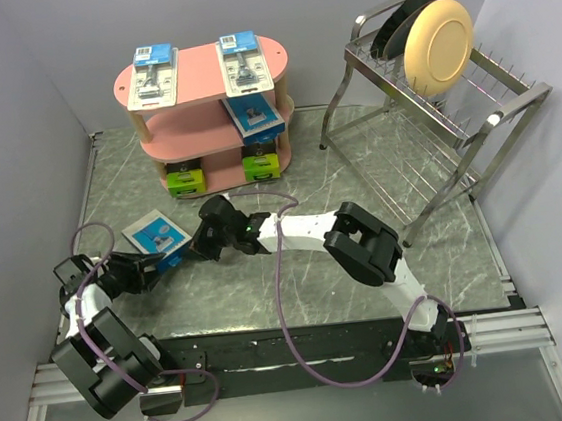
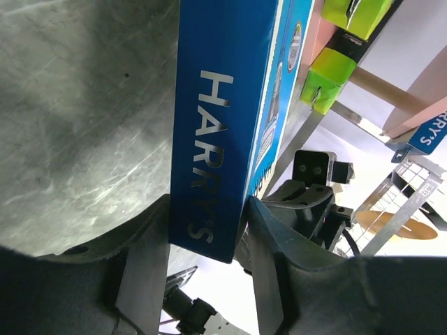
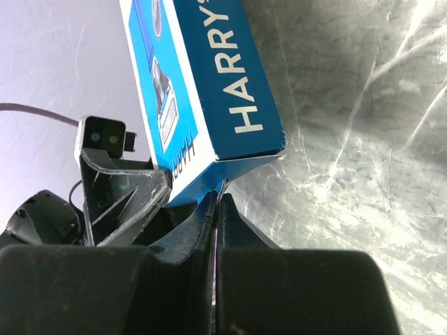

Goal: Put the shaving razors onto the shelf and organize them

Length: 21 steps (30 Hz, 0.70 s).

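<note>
The left gripper (image 2: 209, 216) stands about half open, its fingers (image 2: 150, 258) pressed to the two flat faces of a blue pack (image 2: 216, 105), so it appears to grip the pack by one end. The right gripper (image 3: 218, 202) is fully closed with nothing between its tips, which touch the opposite end of the same pack, apparently steadying it. The pack is held up off the table (image 1: 230, 301), in front of the shelf (image 1: 197, 79) and well apart from it. On the shelf, two clear packs (image 1: 156, 73) lie on the top board, a second blue pack (image 1: 254, 118) on the middle one, and two green boxes (image 1: 185, 176) on the lowest. By my judgement five of six are placed; this last one needs carrying over, probably beside its match.
</note>
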### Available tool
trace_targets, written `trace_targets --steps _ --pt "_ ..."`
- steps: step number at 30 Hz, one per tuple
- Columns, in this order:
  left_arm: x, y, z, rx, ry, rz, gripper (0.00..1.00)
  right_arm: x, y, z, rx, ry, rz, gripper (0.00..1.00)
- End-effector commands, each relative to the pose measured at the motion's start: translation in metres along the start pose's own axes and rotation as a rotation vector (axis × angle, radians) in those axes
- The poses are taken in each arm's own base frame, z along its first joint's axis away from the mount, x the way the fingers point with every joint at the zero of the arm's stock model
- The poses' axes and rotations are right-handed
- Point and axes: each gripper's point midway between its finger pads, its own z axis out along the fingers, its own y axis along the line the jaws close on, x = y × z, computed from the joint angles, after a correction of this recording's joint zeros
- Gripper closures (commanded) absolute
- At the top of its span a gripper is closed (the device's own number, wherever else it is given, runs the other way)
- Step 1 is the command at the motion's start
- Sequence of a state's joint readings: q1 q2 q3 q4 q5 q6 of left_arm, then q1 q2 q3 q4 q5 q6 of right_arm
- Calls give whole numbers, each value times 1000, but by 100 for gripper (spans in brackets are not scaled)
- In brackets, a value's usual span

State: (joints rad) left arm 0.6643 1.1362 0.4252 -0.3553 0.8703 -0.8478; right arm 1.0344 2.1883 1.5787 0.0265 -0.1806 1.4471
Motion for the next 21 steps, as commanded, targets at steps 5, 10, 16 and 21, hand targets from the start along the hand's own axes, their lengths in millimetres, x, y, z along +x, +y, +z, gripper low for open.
trace_targets --steps 5,10,16,21 --pt "2 -34 -11 139 20 140 78 25 36 -38 -130 61 -147 75" --pt "11 -47 -20 191 54 223 82 -15 44 -88 -275 24 -336 35" --pt "23 -75 -35 285 158 309 91 -57 21 -151 -314 -1 -583 29" --pt "27 -100 -52 328 227 417 92 -68 -14 -190 -262 -13 -652 29"
